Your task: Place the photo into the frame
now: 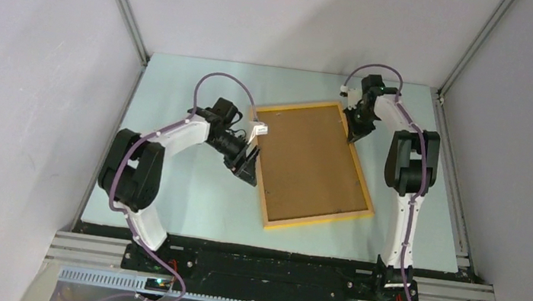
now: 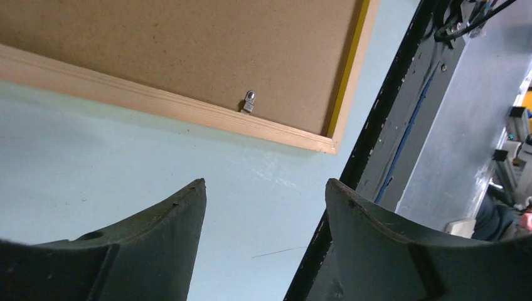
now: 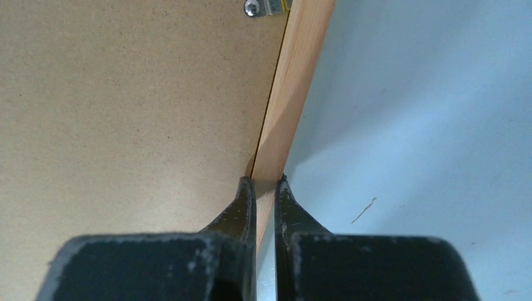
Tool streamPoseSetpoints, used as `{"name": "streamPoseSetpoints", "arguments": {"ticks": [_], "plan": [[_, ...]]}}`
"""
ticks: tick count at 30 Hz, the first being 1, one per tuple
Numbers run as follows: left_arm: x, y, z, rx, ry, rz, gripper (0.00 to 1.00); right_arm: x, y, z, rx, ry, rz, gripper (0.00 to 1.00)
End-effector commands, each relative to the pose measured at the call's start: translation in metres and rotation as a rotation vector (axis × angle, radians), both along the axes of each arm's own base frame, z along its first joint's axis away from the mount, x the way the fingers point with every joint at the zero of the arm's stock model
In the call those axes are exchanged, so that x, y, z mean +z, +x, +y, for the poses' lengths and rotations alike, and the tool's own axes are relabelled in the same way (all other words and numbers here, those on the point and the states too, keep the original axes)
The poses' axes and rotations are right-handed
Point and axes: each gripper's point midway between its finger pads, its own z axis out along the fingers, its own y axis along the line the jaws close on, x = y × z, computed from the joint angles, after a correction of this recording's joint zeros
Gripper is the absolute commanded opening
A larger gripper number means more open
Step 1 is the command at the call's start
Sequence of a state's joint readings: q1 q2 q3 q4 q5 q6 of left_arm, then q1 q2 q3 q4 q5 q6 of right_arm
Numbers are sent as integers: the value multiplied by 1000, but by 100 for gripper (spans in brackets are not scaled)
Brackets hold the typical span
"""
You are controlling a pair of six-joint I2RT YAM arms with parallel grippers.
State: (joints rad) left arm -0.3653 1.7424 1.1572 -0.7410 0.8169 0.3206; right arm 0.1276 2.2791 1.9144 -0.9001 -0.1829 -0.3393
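Note:
The frame [image 1: 320, 218] lies back side up on the pale blue table, and a brown backing board [image 1: 312, 164] fills it. The photo is hidden. My right gripper [image 1: 352, 136] is at the frame's right rail near the far corner. In the right wrist view it [image 3: 265, 182] is shut on that wooden rail [image 3: 298, 81], one finger over the board [image 3: 125, 113] and one outside the frame. My left gripper [image 1: 247, 170] hovers just off the frame's left rail. In the left wrist view it [image 2: 265, 185] is open with only table between its fingers, short of the rail [image 2: 157, 100].
A small metal clip [image 2: 248, 101] on the left rail holds the board, and another clip [image 3: 263, 6] sits on the right rail. The table's black front edge [image 2: 376, 144] runs close to the frame's near corner. Grey enclosure walls stand on both sides.

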Motion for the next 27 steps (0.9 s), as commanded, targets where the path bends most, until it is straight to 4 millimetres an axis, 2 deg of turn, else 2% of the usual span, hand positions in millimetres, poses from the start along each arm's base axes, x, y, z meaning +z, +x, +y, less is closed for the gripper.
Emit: {"name": "streamPoseSetpoints", "arguments": {"ticks": [1, 4, 8, 13, 15, 22, 27], "plan": [[9, 0, 8, -30, 22, -90, 74, 8, 11, 4, 220, -121, -74, 0], [12, 14, 18, 30, 64, -113, 74, 4, 9, 12, 317, -141, -90, 0], [14, 50, 40, 186, 193, -169, 74, 4, 5, 27, 412, -121, -102, 0], [16, 100, 71, 379, 377, -304, 75, 11, 1, 57, 528, -84, -143, 0], [16, 113, 79, 437, 411, -319, 75, 16, 0, 71, 585, -88, -169, 0], [4, 131, 89, 493, 476, -309, 75, 18, -7, 123, 747, -77, -185, 0], [-11, 121, 95, 463, 511, -291, 75, 8, -13, 148, 780, -45, -179, 0]]}}
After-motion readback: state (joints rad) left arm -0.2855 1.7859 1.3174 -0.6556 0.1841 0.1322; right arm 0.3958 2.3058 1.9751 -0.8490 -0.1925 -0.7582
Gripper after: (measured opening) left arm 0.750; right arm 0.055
